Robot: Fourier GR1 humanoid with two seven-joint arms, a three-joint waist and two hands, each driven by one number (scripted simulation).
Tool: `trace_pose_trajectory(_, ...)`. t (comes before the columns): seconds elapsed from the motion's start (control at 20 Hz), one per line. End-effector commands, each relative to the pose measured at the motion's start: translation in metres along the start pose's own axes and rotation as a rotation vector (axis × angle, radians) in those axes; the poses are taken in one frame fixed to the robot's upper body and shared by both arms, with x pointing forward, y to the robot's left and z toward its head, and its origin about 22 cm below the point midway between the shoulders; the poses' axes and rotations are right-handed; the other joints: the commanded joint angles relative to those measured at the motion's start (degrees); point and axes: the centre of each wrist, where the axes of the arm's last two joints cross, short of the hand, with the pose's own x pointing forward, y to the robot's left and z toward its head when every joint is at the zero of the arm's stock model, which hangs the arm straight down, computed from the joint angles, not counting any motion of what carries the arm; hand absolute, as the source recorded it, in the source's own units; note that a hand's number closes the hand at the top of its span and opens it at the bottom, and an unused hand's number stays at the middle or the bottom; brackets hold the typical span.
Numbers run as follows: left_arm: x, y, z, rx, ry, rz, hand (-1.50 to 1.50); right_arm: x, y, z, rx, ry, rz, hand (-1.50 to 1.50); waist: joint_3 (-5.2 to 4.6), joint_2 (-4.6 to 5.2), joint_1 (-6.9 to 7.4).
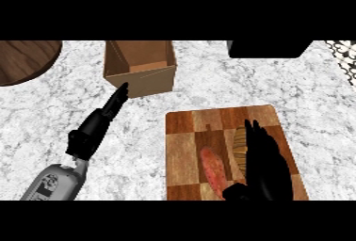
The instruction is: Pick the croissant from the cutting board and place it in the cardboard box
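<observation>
The croissant [240, 144], tan and ribbed, lies on the checkered wooden cutting board [183, 155] at the lower right. My right hand [265, 162] is right beside it and covers its right side, fingers straight and pointing away from me, thumb low by the board's near end; the hand is open. The open cardboard box [149, 79] stands at the upper middle, left of the board. My left hand [103, 117] stretches up with straight fingers, open, its tips touching or almost touching the box's near left corner.
A reddish sausage-like piece [212, 169] lies on the board, left of the croissant. A round wooden surface [24, 59] sits at the far left corner. A black object [268, 48] and a patterned floor [344, 56] are at the far right.
</observation>
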Motion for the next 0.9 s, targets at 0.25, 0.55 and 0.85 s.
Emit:
trace_pose_trajectory(0.25, -0.001, -0.011, -0.007, -0.004, -0.013, -0.002, 0.00, 0.011, -0.004, -0.007, 0.012, 0.044, 0.024, -1.50, 0.00, 0.00, 0.01)
trace_pose_trajectory(0.55, 0.022, -0.014, -0.007, 0.001, 0.003, 0.009, 0.00, -0.009, 0.024, -0.019, 0.071, 0.061, 0.045, -1.50, 0.01, -0.03, 0.02)
trace_pose_trajectory(0.85, -0.009, 0.007, 0.006, 0.007, -0.009, -0.019, 0.00, -0.008, 0.005, -0.014, 0.097, 0.067, 0.053, -1.50, -0.01, -0.04, -0.08)
